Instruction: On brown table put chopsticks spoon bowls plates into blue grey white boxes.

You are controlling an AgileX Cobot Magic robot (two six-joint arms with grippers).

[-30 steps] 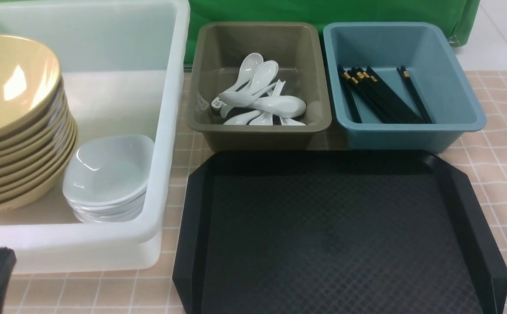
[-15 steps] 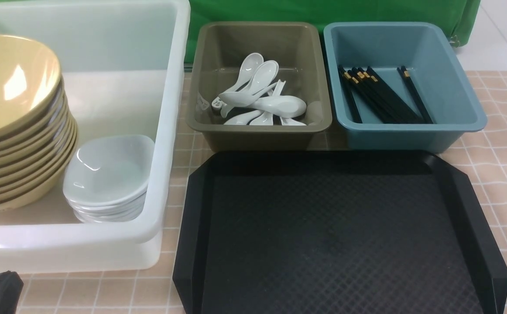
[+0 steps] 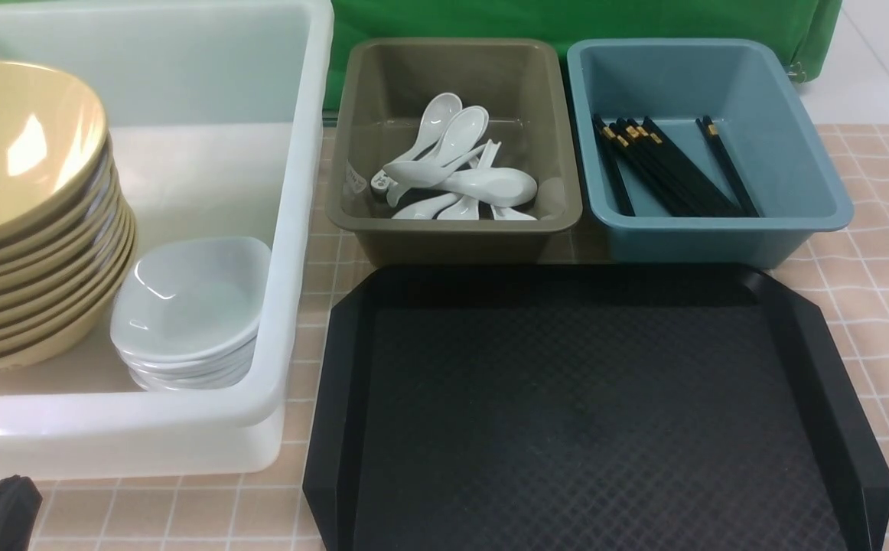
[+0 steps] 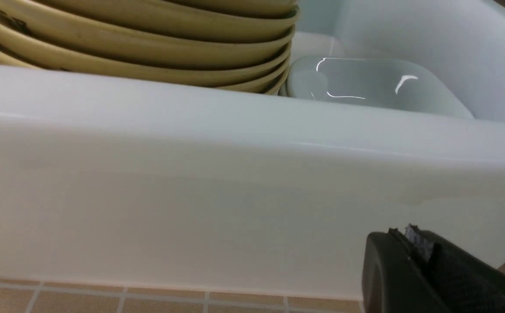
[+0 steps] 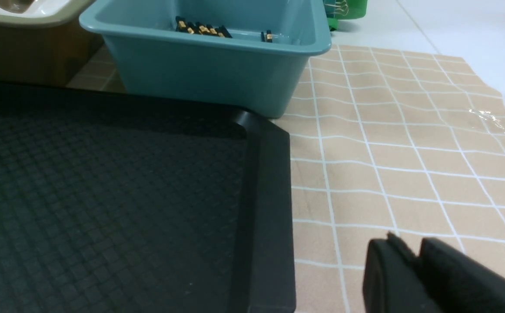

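Nearest you, short of the black textured tray (image 3: 582, 398), your left gripper (image 4: 400, 232) is closed and empty; as for your right gripper (image 5: 409, 245), its blurred tips leave unsure how open or closed it is. Left of the tray, the milky-white tub (image 3: 280, 306) holds white dishes (image 3: 192, 306) and stacked tan bowls (image 3: 24, 176). Beyond the tray, ceramic spoons (image 3: 490, 186) fill the olive-grey bin (image 3: 452, 226), black chopsticks (image 3: 662, 172) the dusty-blue bin (image 3: 720, 223). Sorting looks finished; just park both arms.

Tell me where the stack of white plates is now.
In the front view, the white plates sit inside the big white tub, at its near right corner, just right of the tan bowls.
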